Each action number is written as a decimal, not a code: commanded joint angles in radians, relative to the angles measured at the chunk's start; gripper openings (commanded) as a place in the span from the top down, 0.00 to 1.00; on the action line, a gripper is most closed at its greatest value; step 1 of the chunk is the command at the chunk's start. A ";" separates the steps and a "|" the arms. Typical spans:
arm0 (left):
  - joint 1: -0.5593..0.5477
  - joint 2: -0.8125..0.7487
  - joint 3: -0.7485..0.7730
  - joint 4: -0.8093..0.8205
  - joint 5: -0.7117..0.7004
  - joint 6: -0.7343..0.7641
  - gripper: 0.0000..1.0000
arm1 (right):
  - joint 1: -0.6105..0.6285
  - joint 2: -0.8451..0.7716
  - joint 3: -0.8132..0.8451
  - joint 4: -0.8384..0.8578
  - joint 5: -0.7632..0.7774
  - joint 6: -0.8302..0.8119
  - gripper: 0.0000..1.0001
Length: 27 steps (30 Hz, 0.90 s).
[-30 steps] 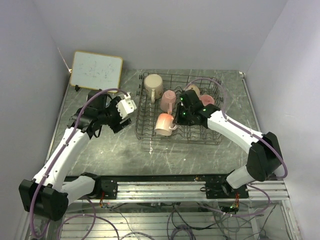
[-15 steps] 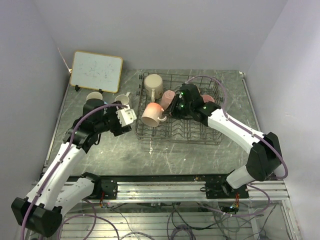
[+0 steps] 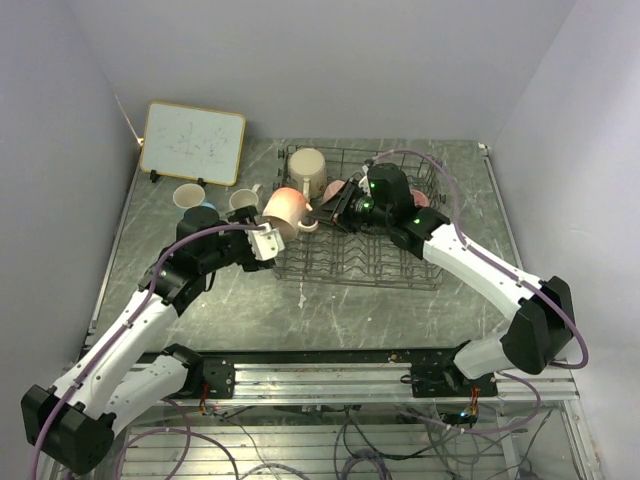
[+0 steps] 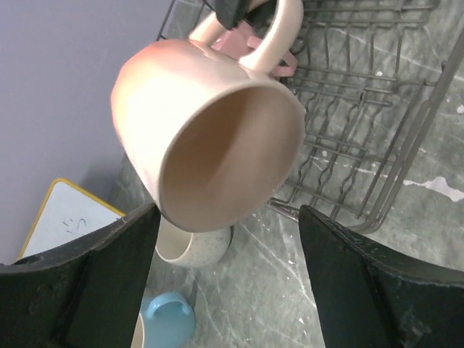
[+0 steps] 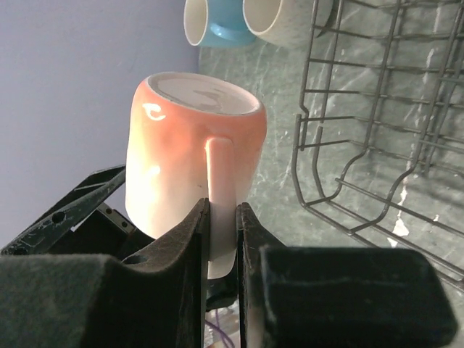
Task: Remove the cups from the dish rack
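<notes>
My right gripper point(image 3: 318, 212) is shut on the handle point(image 5: 221, 181) of a pale pink mug point(image 3: 287, 207) and holds it in the air at the left edge of the dish rack point(image 3: 400, 262). In the right wrist view the gripper point(image 5: 222, 210) pinches the handle and the mug point(image 5: 192, 145) shows its base. My left gripper point(image 3: 262, 240) is open just below the mug. In the left wrist view point(image 4: 228, 221) the mug's mouth point(image 4: 217, 145) faces it, above and between the fingers, not touched. A tan mug point(image 3: 307, 168), a pink mug point(image 3: 335, 188) and a dark pink-red mug point(image 3: 420, 199) remain in the rack.
A light blue mug point(image 3: 207, 211) and a cream-white mug point(image 3: 243, 200) stand on the table left of the rack. A framed whiteboard point(image 3: 191, 141) leans at the back left. The walls close in on both sides.
My right gripper has carried the pale pink mug from the rack's front to the left, past its edge. My left arm has swung right and come under the mug.
</notes>
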 commanded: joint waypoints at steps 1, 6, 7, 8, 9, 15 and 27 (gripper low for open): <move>-0.023 -0.029 -0.011 0.167 -0.047 -0.089 0.13 | 0.025 -0.043 -0.016 0.160 -0.071 0.091 1.00; -0.028 -0.089 -0.059 0.225 -0.095 -0.115 0.15 | 0.047 -0.054 -0.029 0.183 -0.080 0.112 1.00; -0.027 -0.098 -0.067 0.229 -0.102 -0.115 0.16 | 0.051 -0.058 -0.032 0.188 -0.083 0.117 1.00; -0.028 -0.102 -0.071 0.227 -0.105 -0.111 0.16 | 0.054 -0.061 -0.036 0.196 -0.087 0.123 1.00; -0.028 -0.103 -0.072 0.220 -0.108 -0.110 0.16 | 0.058 -0.062 -0.041 0.206 -0.093 0.131 1.00; -0.028 -0.078 -0.063 0.225 -0.130 -0.110 0.29 | 0.092 -0.067 -0.070 0.257 -0.110 0.174 1.00; -0.028 -0.017 0.013 0.068 -0.133 -0.089 0.90 | 0.118 -0.046 -0.087 0.327 -0.164 0.205 1.00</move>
